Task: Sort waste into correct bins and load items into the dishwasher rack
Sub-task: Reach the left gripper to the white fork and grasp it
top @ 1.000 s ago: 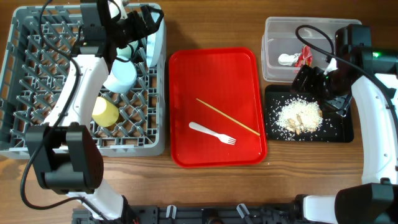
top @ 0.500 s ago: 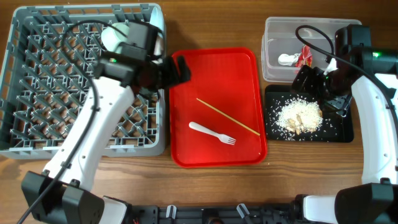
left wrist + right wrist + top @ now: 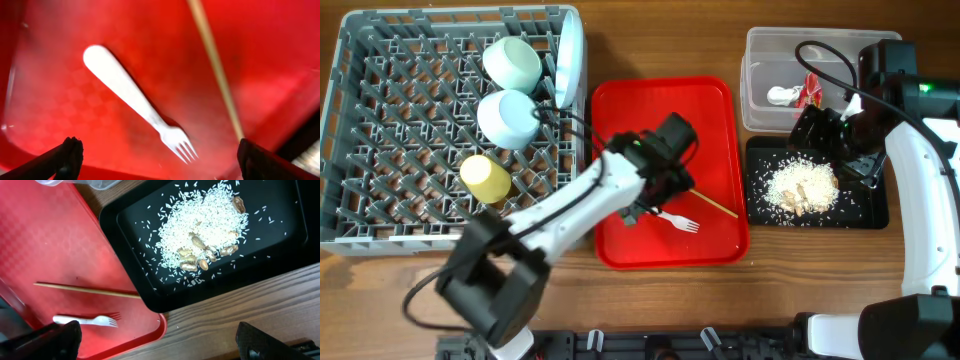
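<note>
A white plastic fork [image 3: 672,218] and a thin wooden chopstick [image 3: 712,204] lie on the red tray [image 3: 660,100]. My left gripper [image 3: 650,200] hovers open just above the fork's handle; in the left wrist view the fork [image 3: 135,100] and chopstick [image 3: 215,65] lie between its open fingers [image 3: 160,160]. The grey dishwasher rack [image 3: 390,150] holds two mint bowls [image 3: 512,62] [image 3: 508,117], a yellow cup [image 3: 485,177] and a white plate [image 3: 570,55] on edge. My right gripper [image 3: 835,140] is open and empty over the black tray [image 3: 865,215], which holds rice crumbs [image 3: 800,187].
The clear tub [image 3: 760,60] at the back right holds a red wrapper [image 3: 810,92] and a white scrap [image 3: 780,96]. The right wrist view shows the rice [image 3: 205,225], the chopstick [image 3: 85,288], the fork [image 3: 85,321] and bare wooden table [image 3: 240,310].
My left arm has swung from the rack's back right corner to the red tray and come down over the fork. The right arm has not moved.
</note>
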You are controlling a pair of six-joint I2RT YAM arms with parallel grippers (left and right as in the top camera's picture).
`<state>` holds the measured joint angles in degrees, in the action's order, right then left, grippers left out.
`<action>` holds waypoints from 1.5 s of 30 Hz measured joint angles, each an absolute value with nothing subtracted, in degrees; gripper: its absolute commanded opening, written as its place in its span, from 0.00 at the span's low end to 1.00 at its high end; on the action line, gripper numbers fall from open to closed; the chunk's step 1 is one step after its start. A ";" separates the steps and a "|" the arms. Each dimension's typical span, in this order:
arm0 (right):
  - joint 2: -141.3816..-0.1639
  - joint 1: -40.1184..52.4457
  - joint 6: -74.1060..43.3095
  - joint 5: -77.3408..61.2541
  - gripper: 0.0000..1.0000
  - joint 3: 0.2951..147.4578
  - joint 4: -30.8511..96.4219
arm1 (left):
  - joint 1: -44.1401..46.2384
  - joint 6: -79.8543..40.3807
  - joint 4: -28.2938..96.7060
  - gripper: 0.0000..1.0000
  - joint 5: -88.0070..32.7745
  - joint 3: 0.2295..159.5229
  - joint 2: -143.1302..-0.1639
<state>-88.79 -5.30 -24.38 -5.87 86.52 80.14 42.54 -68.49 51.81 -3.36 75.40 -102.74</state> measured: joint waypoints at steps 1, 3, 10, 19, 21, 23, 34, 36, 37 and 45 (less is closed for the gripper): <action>-88.79 -5.30 -24.38 -5.87 1.00 86.52 80.14 | 43.46 -69.65 51.22 0.99 -2.79 74.94 -104.88; -88.79 -5.30 -24.36 -5.87 1.00 86.52 80.14 | 45.06 -70.81 49.56 0.99 -2.33 74.72 -108.40; -88.79 -5.30 -24.18 -5.87 1.00 86.52 80.14 | 47.20 -74.11 48.40 0.72 -1.56 74.72 -113.78; -88.79 -5.30 -23.97 -5.87 1.00 86.52 80.12 | 47.20 -74.98 48.84 0.38 -1.32 74.72 -114.06; -88.79 -5.30 -23.97 -5.87 1.00 86.52 80.12 | 47.20 -74.91 48.77 0.29 -1.32 74.72 -114.08; -88.79 -5.30 -23.97 -5.87 1.00 86.52 80.12 | 47.20 -75.07 48.77 0.25 -1.34 74.72 -114.10; -88.79 -5.30 -23.70 -5.87 1.00 86.52 80.12 | 47.20 -75.16 48.40 0.11 -1.32 74.72 -114.10; -88.79 -5.30 -23.70 -5.87 1.00 86.52 80.12 | 47.20 -75.16 48.34 0.06 -1.34 74.72 -114.10; -88.79 -5.30 -23.64 -5.87 1.00 86.52 80.12 | 47.20 -75.29 48.29 0.06 -1.34 74.74 -114.10; -88.79 -5.30 -23.07 -5.87 1.00 86.52 80.14 | 47.20 -75.33 48.25 0.04 -1.34 74.74 -114.10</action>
<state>-88.79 -5.30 -23.07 -5.87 86.52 80.14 47.20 -75.33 48.25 -1.34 74.74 -114.10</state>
